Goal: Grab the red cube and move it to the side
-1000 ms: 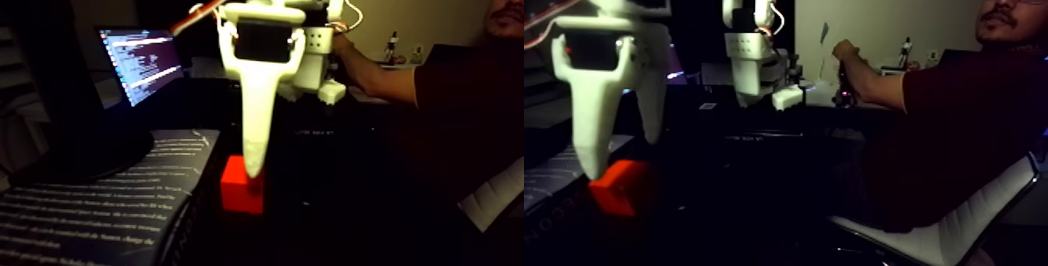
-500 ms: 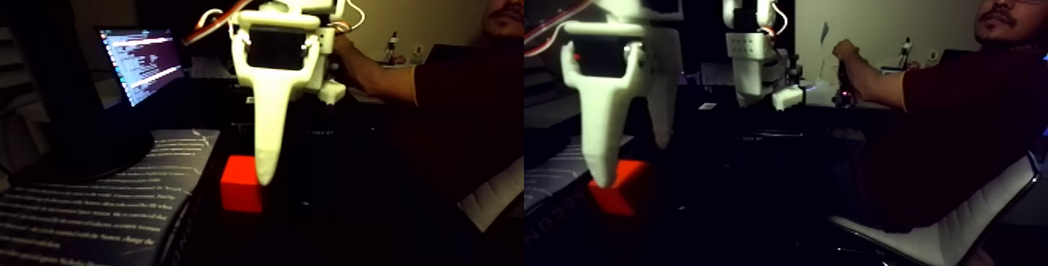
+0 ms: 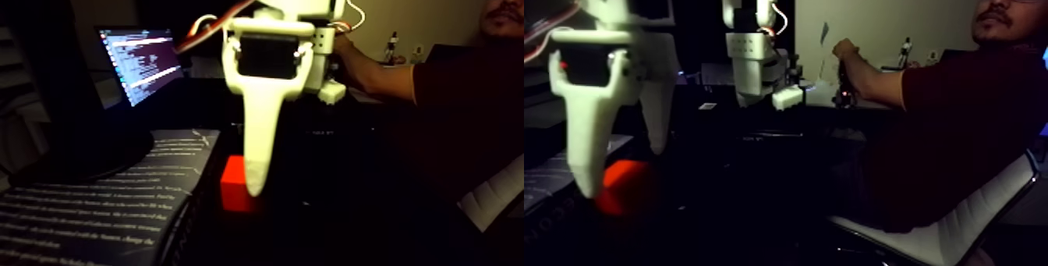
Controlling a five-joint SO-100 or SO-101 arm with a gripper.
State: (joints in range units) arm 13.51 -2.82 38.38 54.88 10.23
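Low on the dark table, the red cube point(image 3: 234, 185) sits beside a printed book point(image 3: 93, 199), the white gripper point(image 3: 624, 172) straddling it with fingers spread, nothing clamped. Blur and gloom hide the far finger's gap; closing off-centre could push the cube away.

1. My gripper point(image 3: 257, 183) is plain white, reaching down from the top of the fixed view.
2. The red cube point(image 3: 232, 185) is bright red-orange, unpatterned.
3. The book point(image 3: 101, 199) at left is dark with pale text lines.
4. The person's sleeve point(image 3: 460, 97) is dark maroon.
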